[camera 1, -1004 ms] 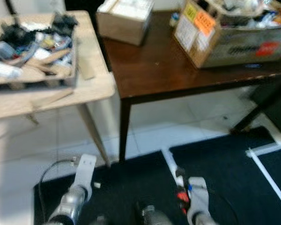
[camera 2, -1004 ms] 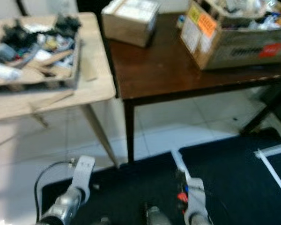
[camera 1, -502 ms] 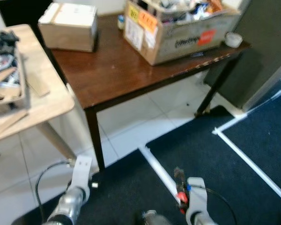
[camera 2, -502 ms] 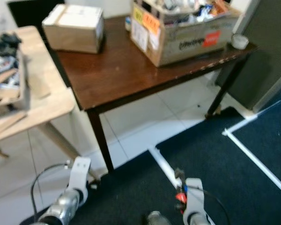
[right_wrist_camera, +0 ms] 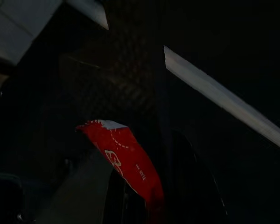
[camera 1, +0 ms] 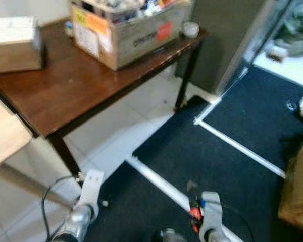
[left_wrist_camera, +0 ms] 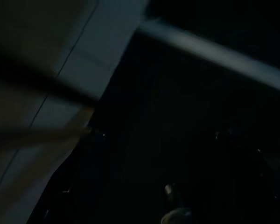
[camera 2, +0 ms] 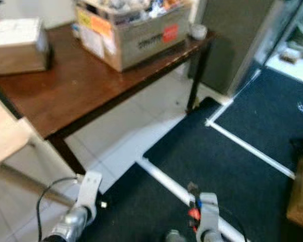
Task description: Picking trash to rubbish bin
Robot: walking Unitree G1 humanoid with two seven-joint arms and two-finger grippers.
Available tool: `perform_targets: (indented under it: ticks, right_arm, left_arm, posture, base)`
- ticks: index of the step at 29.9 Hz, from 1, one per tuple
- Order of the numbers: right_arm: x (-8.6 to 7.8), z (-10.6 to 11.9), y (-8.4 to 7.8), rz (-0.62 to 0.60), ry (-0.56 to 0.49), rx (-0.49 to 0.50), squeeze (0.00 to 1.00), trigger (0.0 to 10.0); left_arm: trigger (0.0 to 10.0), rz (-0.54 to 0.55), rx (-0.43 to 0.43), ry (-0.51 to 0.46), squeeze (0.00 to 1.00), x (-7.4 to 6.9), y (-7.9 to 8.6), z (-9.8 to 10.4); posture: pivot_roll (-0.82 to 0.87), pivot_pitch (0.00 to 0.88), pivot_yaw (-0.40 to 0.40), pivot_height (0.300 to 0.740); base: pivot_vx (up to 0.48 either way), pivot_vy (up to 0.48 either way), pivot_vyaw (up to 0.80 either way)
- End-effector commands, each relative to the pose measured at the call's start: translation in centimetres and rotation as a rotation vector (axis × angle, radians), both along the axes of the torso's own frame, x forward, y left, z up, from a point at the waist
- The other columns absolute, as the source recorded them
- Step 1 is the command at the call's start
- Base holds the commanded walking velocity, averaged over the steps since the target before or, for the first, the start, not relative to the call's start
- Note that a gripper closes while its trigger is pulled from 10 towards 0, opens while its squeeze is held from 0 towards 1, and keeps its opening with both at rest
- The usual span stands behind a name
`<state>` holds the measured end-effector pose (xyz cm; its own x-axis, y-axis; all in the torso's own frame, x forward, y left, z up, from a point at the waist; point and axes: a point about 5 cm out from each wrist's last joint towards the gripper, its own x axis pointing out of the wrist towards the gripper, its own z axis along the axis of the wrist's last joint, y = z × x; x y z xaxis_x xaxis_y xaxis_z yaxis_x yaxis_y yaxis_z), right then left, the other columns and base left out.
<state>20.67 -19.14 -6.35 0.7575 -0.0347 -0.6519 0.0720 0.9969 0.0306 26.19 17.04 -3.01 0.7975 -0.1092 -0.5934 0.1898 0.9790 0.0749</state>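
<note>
A piece of trash, a red wrapper (right_wrist_camera: 127, 164) with white print, sits between the dark fingers of my right gripper (camera 1: 193, 199), which is shut on it. In the eye views the wrapper (camera 1: 193, 214) shows as a small red patch by the right wrist, low over the dark carpet (camera 1: 232, 171). My left arm (camera 1: 84, 214) hangs idle at the lower left with a black cable looping beside it. The left wrist view is very dark, with pale floor tiles (left_wrist_camera: 42, 107) and carpet just made out.
A dark wooden table (camera 1: 50, 96) stands at the left, bearing a cluttered cardboard box (camera 1: 131, 30) and a smaller closed box (camera 1: 15, 43). A grey cabinet (camera 1: 227, 35) rises beyond it. White strips (camera 1: 240, 146) cross the carpet. A brown cardboard object (camera 1: 299, 191) sits at the right edge.
The camera has swung to the right: the light wooden table has slid out on the left, and the grey cabinet and more carpet have come in. Both arms keep their pose.
</note>
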Motion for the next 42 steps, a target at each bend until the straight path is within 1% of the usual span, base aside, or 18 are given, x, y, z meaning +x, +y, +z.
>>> perform_targets:
  ticks: [1,6,12,16,17,19,22,27,32,38,42]
  right_arm:
    - [-0.7,-0.4,-0.3,-0.014,0.028,-0.003,0.00,10.0]
    - [-1.1,-0.6,-0.7,-0.020,0.042,-0.015,0.00,10.0]
    - [-1.3,-0.6,-1.1,-0.045,0.046,-0.017,0.00,10.0]
    - [-1.3,-0.6,-1.2,-0.057,0.046,-0.015,0.00,10.0]
    - [-1.3,-0.6,-1.2,-0.060,0.046,-0.013,0.00,10.0]
    - [-1.3,-0.6,-1.2,-0.061,0.047,-0.012,0.00,10.0]
    - [-1.2,-0.6,-1.1,-0.061,0.048,-0.010,0.00,10.0]
    - [-1.2,-0.6,-1.1,-0.059,0.051,-0.010,0.00,10.0]
    - [-1.2,-0.6,-1.1,-0.059,0.054,-0.012,0.00,10.0]
    - [-1.2,-0.6,-1.3,-0.066,0.054,-0.015,0.00,10.0]
    - [-1.3,-0.6,-1.4,-0.073,0.048,-0.010,0.00,10.0]
  left_arm:
    - [10.0,-0.028,0.000,0.026,0.00,-0.8,-0.4,-0.6]
    - [10.0,-0.069,-0.001,0.014,0.00,-0.8,-0.8,-0.6]
    - [10.0,-0.069,0.004,0.021,0.00,-1.0,-0.6,-0.7]
    - [10.0,-0.049,0.011,0.015,0.00,-1.0,-0.2,-0.7]
    - [10.0,-0.005,0.008,0.011,0.00,-0.8,0.2,-0.6]
    - [10.0,0.029,0.001,0.011,0.00,-0.7,0.6,-0.5]
    - [10.0,0.051,-0.007,0.010,0.00,-0.6,0.8,-0.4]
    - [10.0,0.029,-0.022,0.002,0.00,-0.5,0.5,-0.3]
    - [10.0,-0.004,-0.018,-0.005,0.00,-0.6,0.0,-0.4]
    - [10.0,-0.008,-0.057,-0.032,0.00,-0.5,-0.4,-0.2]
    - [10.0,-0.015,-0.065,-0.043,0.00,-0.4,-0.5,0.0]
  posture:
    - [0.00,0.158,-0.005,0.740]
    - [0.00,0.149,-0.005,0.740]
    - [0.00,0.141,-0.006,0.740]
    - [0.00,0.137,-0.008,0.740]
    - [0.00,0.134,-0.011,0.740]
    - [0.01,0.131,-0.012,0.740]
    - [0.01,0.129,-0.013,0.740]
    - [0.01,0.126,-0.017,0.740]
    - [0.00,0.124,-0.016,0.740]
    - [0.00,0.118,-0.014,0.740]
    - [0.00,0.117,-0.013,0.740]
  base:
    - [0.000,0.000,-0.80]
    - [0.000,0.000,-0.80]
    - [0.000,0.000,-0.80]
    - [0.000,0.000,-0.80]
    - [0.000,0.000,-0.80]
    - [0.000,0.000,-0.80]
    - [0.000,0.000,-0.80]
    - [0.000,0.000,-0.80]
    - [0.000,0.000,-0.80]
    - [0.000,0.000,-0.80]
    - [0.000,0.000,-0.80]
